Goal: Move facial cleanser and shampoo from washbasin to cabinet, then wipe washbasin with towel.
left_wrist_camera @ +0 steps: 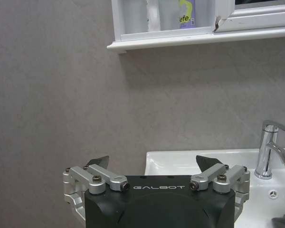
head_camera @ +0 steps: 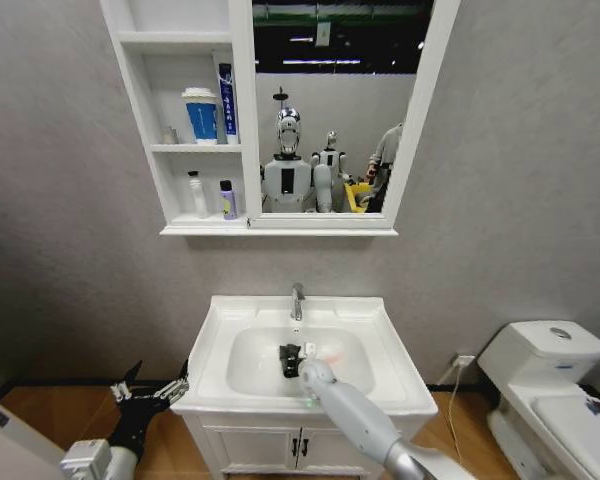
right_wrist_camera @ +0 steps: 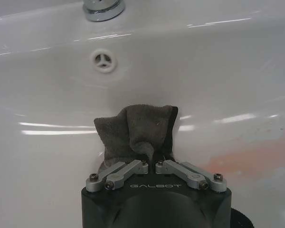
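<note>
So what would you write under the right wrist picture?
Right gripper pinching the grey towel against the washbasin bowl.

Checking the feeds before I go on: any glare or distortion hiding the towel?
Right wrist view: bright streaks of glare on the washbasin bowl, but the towel in the right claw reads clearly. Head view: straight edges bow near the borders; towel small and dark. Left wrist view: the left claw is unobscured.

The right pincer (right_wrist_camera: 150, 160) hides the near end of the towel (right_wrist_camera: 135, 130), and its own fingertips are buried in the cloth. The faucet (right_wrist_camera: 103, 8) is cut off by the picture's edge. The labels on the cabinet's (head_camera: 242, 120) bottles (head_camera: 227, 200) are too small to read.
</note>
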